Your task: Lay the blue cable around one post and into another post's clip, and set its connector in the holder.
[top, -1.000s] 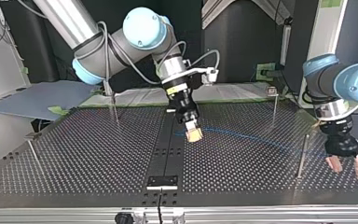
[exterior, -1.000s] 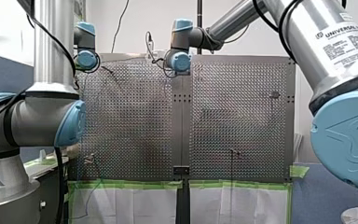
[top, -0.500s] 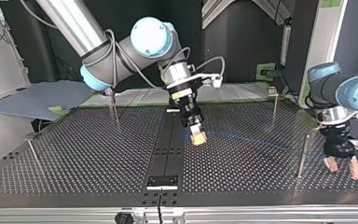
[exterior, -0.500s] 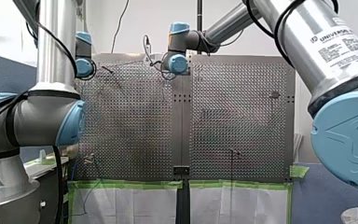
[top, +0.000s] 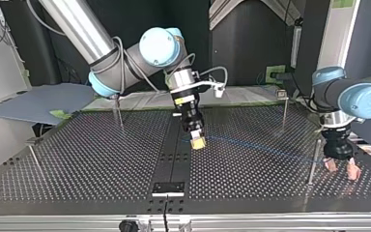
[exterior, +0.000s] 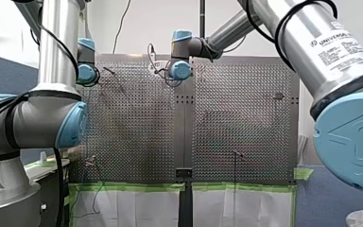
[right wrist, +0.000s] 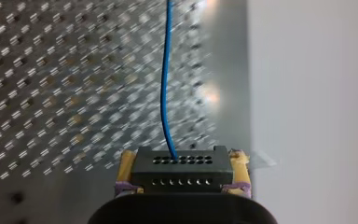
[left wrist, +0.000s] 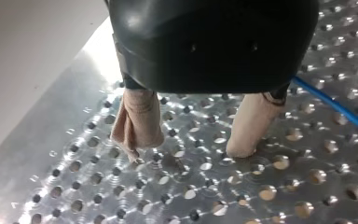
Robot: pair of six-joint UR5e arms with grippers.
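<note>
Front view: plain white wall (exterior: 137, 28) far behind the perforated metal table (exterior: 246, 118). Dark blue partition (exterior: 4, 71) at left. Green tape strip (exterior: 137, 187) along the table's near edge, white sheets (exterior: 142, 208) nearer still.

Top view: grey-blue flat board (top: 38, 101) at left, white upright panel (top: 340, 34) at right, dark backdrop (top: 251, 43) between.

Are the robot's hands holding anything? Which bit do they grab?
My right gripper pinches the black connector by its two side faces, with the blue cable running out of its end. My left gripper is open and holds nothing.
</note>
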